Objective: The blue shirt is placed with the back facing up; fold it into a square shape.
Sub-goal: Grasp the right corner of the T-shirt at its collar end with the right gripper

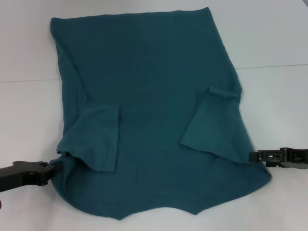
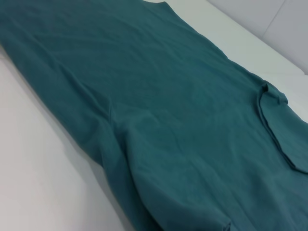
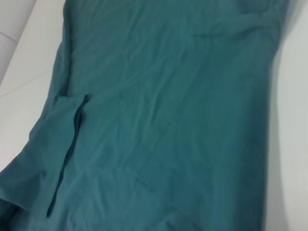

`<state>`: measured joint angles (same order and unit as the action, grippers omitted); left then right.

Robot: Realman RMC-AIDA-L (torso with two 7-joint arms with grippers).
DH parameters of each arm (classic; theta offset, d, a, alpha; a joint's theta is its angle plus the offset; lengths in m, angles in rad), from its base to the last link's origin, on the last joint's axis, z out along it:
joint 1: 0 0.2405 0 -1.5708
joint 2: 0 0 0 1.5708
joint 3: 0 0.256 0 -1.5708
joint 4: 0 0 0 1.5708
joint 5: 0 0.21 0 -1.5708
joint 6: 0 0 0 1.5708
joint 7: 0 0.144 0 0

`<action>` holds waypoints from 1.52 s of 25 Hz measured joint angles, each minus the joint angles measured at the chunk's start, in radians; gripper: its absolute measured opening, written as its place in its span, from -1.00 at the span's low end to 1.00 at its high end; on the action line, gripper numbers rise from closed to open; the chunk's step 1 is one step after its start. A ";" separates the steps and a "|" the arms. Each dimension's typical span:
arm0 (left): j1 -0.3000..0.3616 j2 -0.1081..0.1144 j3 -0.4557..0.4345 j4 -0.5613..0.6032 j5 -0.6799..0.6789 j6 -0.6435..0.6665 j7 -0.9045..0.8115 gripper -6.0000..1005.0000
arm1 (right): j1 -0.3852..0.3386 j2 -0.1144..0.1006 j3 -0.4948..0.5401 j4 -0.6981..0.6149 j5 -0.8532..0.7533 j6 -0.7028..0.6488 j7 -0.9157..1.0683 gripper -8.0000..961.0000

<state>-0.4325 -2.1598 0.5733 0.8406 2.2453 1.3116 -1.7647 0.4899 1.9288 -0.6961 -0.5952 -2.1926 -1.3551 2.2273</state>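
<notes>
Shirt [image 1: 154, 96] was the whole show here: a big teal-blue tee lying flat on the white table [image 1: 274, 38], plain side up, no lettering visible, with the hem at the far edge and the shoulder end toward the robot. Both short sleeves were already flipped inward onto the body, the left sleeve [image 1: 96, 139] and the right sleeve [image 1: 214, 120] lying as neat flaps, so the sides looked pretty much squared off. The left gripper [image 1: 52, 169] sat right at the near left corner, touching the cloth where it bunched up a bit, and it had actually pinched the fabric. The right gripper [image 1: 255, 156] was at the near right edge, tip just at the fabric, and honestly no way to tell whether it was gripping. My read is that the sleeve folds were done and the lengthwise fold was the step in hand. Next move would need both corners pinched properly and carried together toward the far hem, kept level so the sleeves don't flop back out. Table was plain white with a faint seam [image 1: 269, 66] running across it, nothing else on it in view, and no room visible beyond that.
</notes>
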 joint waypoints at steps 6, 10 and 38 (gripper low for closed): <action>0.000 -0.001 -0.002 0.000 -0.001 0.000 0.000 -0.93 | -0.012 -0.010 0.000 0.000 -0.001 -0.001 0.004 0.87; 0.000 -0.002 -0.003 0.000 -0.001 0.000 -0.001 -0.93 | -0.016 -0.006 -0.003 0.000 -0.001 -0.007 0.002 0.87; -0.011 -0.002 -0.003 0.000 -0.001 0.000 -0.001 -0.93 | -0.009 0.018 -0.001 0.000 0.009 -0.095 -0.033 0.87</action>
<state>-0.4434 -2.1614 0.5706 0.8406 2.2441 1.3116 -1.7656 0.4807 1.9464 -0.6975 -0.5952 -2.1840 -1.4500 2.1942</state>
